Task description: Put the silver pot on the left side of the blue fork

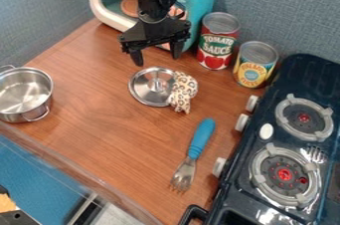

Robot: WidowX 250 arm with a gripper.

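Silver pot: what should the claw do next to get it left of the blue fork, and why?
I'd probably swing the open claw over to the silver pot next. The claw hangs by the metal lid, while the pot sits at the picture's left edge, well away from the blue fork.

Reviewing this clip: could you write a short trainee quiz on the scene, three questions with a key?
1. True or false: the jaws stand open, with nothing held between them.
2. Which one does the spotted item overlap? a) the red can b) the metal lid c) the yellow can
3. Fill in: the blue fork lies on the counter between the silver pot and the ____.

Key: 1 true; 2 b; 3 stove.
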